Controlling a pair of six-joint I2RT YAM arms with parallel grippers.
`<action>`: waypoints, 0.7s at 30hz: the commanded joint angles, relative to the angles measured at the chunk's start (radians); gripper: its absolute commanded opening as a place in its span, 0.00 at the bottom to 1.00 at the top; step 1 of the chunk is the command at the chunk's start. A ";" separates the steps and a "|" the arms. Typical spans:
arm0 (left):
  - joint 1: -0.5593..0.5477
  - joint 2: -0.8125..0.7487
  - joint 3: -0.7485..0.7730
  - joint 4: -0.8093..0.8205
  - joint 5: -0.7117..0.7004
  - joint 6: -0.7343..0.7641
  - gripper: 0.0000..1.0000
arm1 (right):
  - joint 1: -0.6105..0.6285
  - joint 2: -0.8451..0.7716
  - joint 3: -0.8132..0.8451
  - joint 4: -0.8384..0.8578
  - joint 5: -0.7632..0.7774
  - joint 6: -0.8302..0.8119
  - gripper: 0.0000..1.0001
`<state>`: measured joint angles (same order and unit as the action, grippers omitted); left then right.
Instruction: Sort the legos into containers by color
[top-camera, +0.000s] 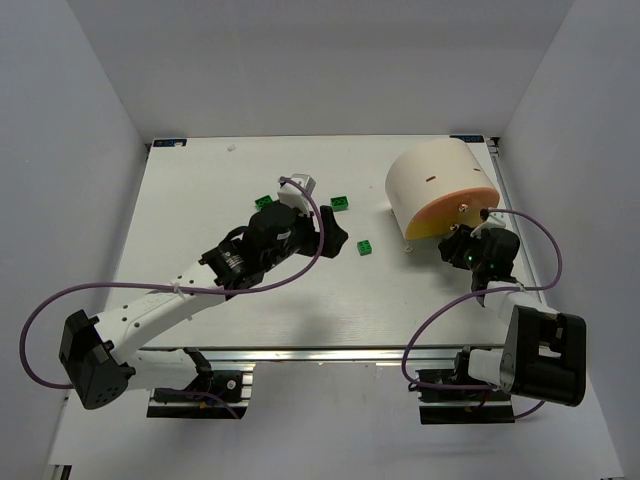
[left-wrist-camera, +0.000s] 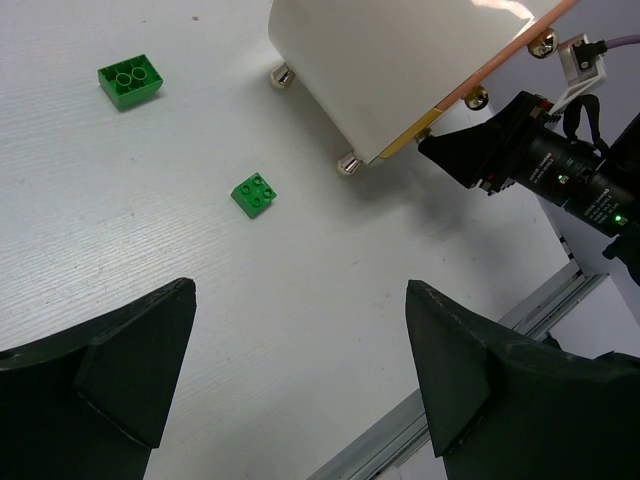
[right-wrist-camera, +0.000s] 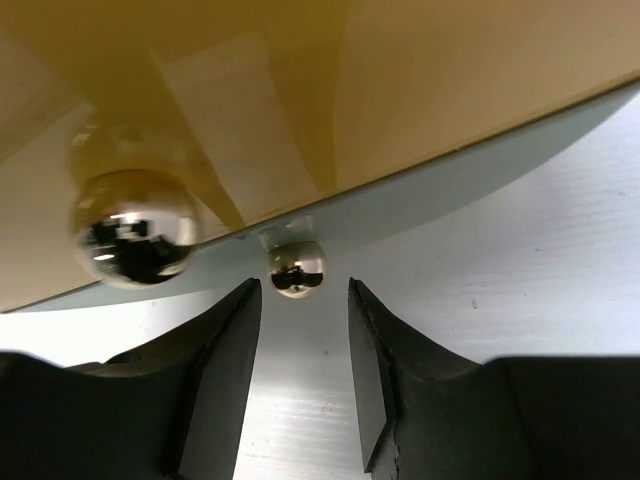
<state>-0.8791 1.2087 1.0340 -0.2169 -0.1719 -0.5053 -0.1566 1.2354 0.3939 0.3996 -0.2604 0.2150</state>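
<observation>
Three green legos lie on the white table: one (top-camera: 264, 201) beside my left wrist, one (top-camera: 341, 203) further right, one (top-camera: 366, 247) just right of my left gripper (top-camera: 338, 240). The left wrist view shows two of them, a bigger brick (left-wrist-camera: 130, 82) and a small one (left-wrist-camera: 255, 194). My left gripper (left-wrist-camera: 300, 330) is open and empty above bare table. The cream-white tub (top-camera: 435, 180) lies on its side, orange face (top-camera: 455, 215) toward my right gripper (top-camera: 462, 245). My right gripper (right-wrist-camera: 300, 292) is open, its tips just short of a shiny ball foot (right-wrist-camera: 297, 268) on the tub. No purple or orange legos show.
A shiny ball knob on the tub's orange face sits left of my right gripper's tips. The right arm (left-wrist-camera: 560, 170) stands close against the tub's face. An aluminium rail (top-camera: 330, 355) runs along the table's near edge. White walls close in the left, right and far sides.
</observation>
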 joint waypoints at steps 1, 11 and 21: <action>0.003 -0.003 0.037 0.001 0.011 0.001 0.95 | -0.011 0.025 0.019 0.071 0.020 0.043 0.46; 0.003 -0.006 0.040 0.001 0.009 -0.001 0.95 | -0.024 0.059 0.033 0.113 -0.028 0.050 0.34; 0.003 -0.011 0.041 -0.004 0.005 -0.001 0.95 | -0.037 0.052 0.030 0.091 -0.053 0.083 0.18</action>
<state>-0.8791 1.2102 1.0370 -0.2169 -0.1719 -0.5056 -0.1825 1.2957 0.3962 0.4515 -0.3019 0.2775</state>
